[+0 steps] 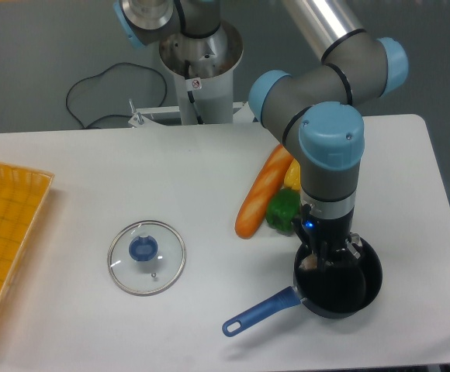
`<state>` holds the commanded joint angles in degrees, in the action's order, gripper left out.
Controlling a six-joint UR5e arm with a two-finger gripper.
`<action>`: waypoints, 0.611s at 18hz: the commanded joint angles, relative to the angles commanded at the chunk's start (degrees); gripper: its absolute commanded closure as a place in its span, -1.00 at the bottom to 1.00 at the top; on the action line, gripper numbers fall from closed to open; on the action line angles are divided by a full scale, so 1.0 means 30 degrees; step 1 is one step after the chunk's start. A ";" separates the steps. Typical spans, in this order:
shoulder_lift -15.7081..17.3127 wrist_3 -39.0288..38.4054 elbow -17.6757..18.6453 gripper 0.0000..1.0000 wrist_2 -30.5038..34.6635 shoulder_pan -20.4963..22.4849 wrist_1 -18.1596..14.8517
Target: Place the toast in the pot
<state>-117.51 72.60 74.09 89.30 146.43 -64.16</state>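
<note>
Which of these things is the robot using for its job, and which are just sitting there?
For the job:
small round black pot with a long blue handle
the arm's two-finger gripper, held above that pot
the toast: a light tan piece at the gripper's fingers, mostly hidden

Just lying about:
round glass lid with a blue knob
long orange baguette-shaped loaf
green vegetable
yellow item
orange mesh tray

A white bench (93, 178) holds a black pot (340, 287) with a blue handle, a round glass lid (146, 257), an orange loaf (262, 191), a green vegetable (282, 210) and an orange tray (4, 248) at its edge.
</note>
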 joint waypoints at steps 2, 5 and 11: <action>0.0000 0.0000 -0.0029 0.53 0.0000 0.0000 0.0000; 0.0000 -0.0029 -0.0146 0.36 0.0000 0.0000 0.0000; 0.0029 -0.0029 -0.0234 0.32 0.0000 0.0029 0.0146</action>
<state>-117.42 72.51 73.39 89.30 146.51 -63.72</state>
